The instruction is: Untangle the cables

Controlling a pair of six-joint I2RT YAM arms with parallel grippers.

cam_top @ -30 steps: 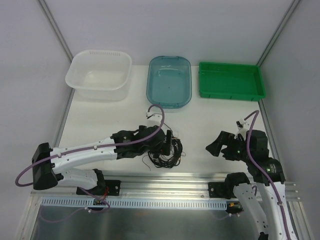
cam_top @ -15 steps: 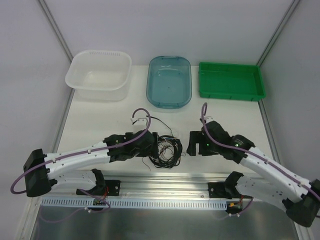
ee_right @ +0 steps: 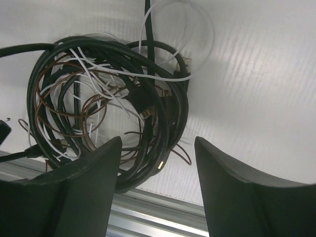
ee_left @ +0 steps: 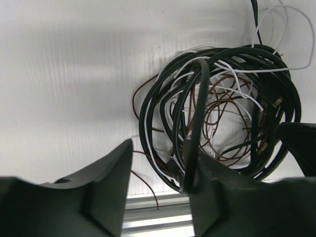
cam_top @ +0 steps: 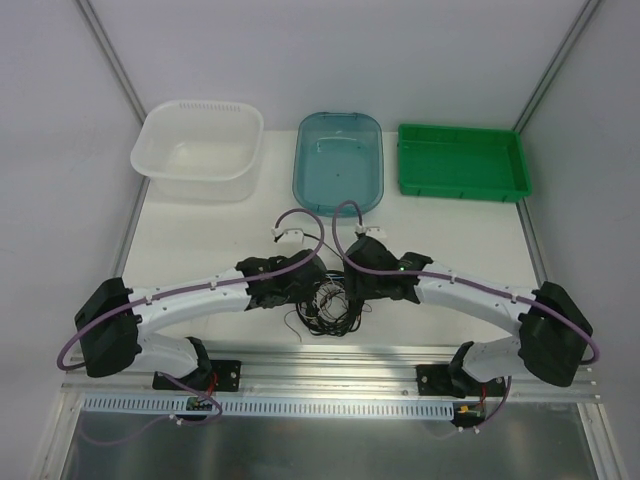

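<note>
Print on the cables [ee_left: 200,98]: none that I can read, on jackets or plugs.
Marks on my left gripper [ee_left: 163,160]: none legible; plain black.
Marks on my right gripper [ee_right: 157,148]: none legible; plain black.
Labels on the white tub [cam_top: 195,150], the blue tub [cam_top: 340,165] and the green tray [cam_top: 460,165]: none readable from above.

Lab robot cell: white enclosure walls [cam_top: 330,60], aluminium rail [cam_top: 330,375].
</note>
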